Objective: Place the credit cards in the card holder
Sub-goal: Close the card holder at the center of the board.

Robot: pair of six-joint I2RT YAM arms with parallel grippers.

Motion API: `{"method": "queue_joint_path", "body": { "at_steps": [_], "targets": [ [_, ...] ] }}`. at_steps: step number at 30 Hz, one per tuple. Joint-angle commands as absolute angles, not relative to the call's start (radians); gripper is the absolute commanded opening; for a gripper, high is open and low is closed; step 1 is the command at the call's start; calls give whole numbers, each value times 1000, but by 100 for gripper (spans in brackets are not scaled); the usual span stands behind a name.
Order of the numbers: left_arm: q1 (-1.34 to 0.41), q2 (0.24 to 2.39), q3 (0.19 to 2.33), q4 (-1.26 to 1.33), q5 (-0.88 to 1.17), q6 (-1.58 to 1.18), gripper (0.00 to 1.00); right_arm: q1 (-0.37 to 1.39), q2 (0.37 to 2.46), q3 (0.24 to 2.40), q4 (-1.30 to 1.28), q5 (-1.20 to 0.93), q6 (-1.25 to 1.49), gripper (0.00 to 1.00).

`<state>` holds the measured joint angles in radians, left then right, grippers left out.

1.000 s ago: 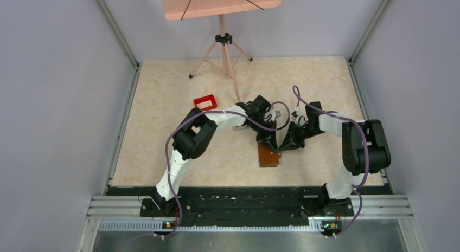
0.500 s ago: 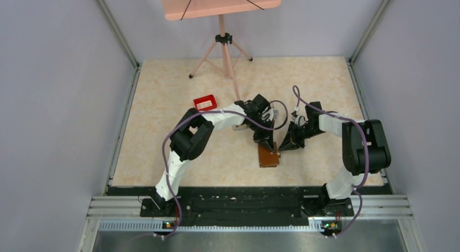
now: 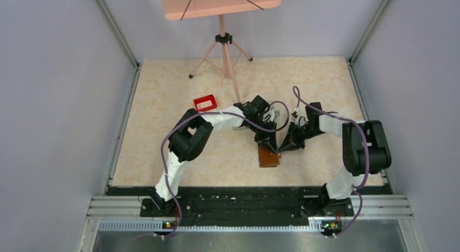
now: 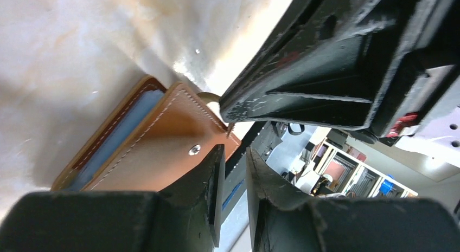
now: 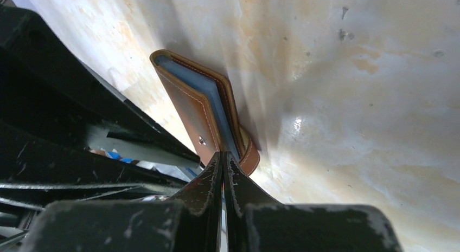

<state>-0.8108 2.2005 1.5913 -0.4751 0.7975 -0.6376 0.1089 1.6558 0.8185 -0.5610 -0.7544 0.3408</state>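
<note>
card holder (image 3: 268,155): tan leather, white stitching, snap stud, mid-table (image 3: 163,100) between both arms | blue card (image 5: 199,85) edge inside (just peeking) | left gripper (image 4: 233,157): slightly parted | right gripper (image 5: 223,157): clenched, gripping the card holder's edge

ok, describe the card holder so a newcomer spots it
On the beige table, look near the centre where the left hand and right hand nearly meet. The card holder lies at their tips. It is the only brown leather item: a small stitched wallet with a metal snap and blue between its leaves, unlike the red tray farther back.
</note>
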Motion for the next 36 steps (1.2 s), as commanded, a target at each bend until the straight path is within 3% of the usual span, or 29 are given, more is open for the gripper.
{"method": "queue_joint_path", "body": {
  "at_steps": [1,24,27,30,36],
  "targets": [
    [-824,2180,1590,-399,858,-650,25,113,1621,804,-544,-760,326,0],
    [-847,2268,1659,-472,821,-615,29,113,1622,806,-538,-756,334,0],
    [-848,2273,1665,-471,823,-614,21,113,1621,807,-537,-755,337,0],
    [-848,2275,1667,-472,828,-612,0,114,1621,809,-538,-756,337,0],
    [-848,2262,1669,-484,808,-600,0,112,1618,827,-544,-755,336,0]
  ]
}}
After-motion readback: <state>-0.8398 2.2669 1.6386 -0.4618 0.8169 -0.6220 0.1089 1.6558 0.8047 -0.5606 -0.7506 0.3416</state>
